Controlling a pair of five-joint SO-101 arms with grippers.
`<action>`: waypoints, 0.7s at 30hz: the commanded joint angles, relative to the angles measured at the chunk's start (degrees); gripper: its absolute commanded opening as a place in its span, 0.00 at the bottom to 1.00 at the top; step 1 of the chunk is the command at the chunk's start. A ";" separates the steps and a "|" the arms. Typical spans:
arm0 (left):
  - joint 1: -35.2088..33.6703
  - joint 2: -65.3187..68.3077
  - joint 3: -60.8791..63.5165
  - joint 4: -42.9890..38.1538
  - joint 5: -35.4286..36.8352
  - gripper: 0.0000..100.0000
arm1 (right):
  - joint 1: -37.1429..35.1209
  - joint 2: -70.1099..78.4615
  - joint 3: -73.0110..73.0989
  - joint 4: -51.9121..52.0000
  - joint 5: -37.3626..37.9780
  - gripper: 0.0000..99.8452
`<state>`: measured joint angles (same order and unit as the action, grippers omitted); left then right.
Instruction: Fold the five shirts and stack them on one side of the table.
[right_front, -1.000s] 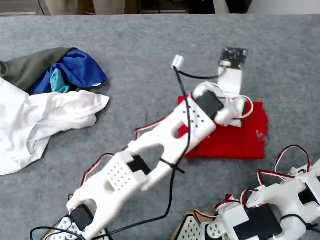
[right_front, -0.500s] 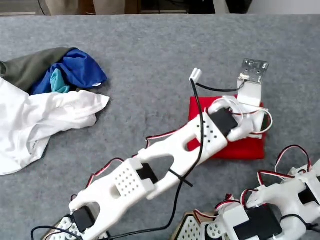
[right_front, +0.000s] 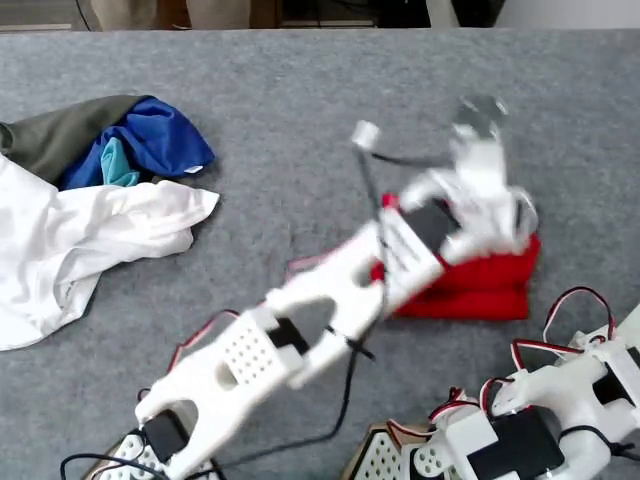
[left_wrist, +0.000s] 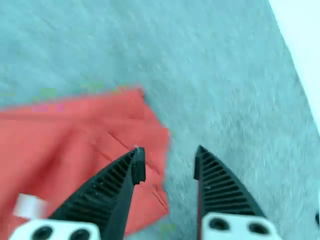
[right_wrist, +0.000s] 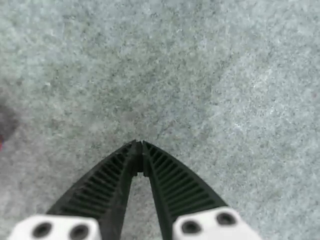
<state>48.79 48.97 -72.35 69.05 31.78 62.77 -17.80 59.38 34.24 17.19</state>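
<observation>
The left arm (right_front: 330, 300) has swung: its far end has gone a bit to the left and farther away than it was half a second ago. The heap on the left has not moved, and the right arm (right_front: 560, 420) has hardly moved.

The red shirt (right_front: 480, 285) lies on the right side of the grey table (right_front: 300, 80), partly under the left arm. It is already folded small. It lies long from left to right and short from near to far. I cannot tell which way its neck points, but the left wrist view shows a small white tag (left_wrist: 27, 205) on it.

The left gripper (left_wrist: 167, 162) is about half open and holds nothing. One finger is over the shirt's edge and the other is over bare table, just beside a corner of the shirt. The right gripper (right_wrist: 139, 150) is squeezed closed on nothing, over bare table at the near right.

I think the red shirt is the one being folded now, and it is the first of five. The white shirt (right_front: 90, 240), the blue shirt (right_front: 150, 140), a dark one (right_front: 60, 135) and a teal bit (right_front: 115, 165) lie in a heap at the far left, not yet folded.

Next, the left gripper must either pinch that corner for one more fold, or lift away clean without dragging the cloth. Then it can go for the heap.
</observation>
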 joint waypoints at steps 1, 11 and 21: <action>-8.70 -2.59 -10.55 8.79 -2.37 0.10 | -0.92 -2.07 -0.13 -0.97 1.32 0.00; -27.78 -2.15 -13.01 32.00 -18.29 0.02 | -16.31 -0.04 -25.45 20.57 14.59 0.01; -29.36 -14.37 13.10 32.00 -27.34 0.02 | -34.42 23.78 -62.99 49.76 20.84 0.17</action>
<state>18.90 43.60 -66.11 100.26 7.16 30.95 0.75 6.46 77.93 35.82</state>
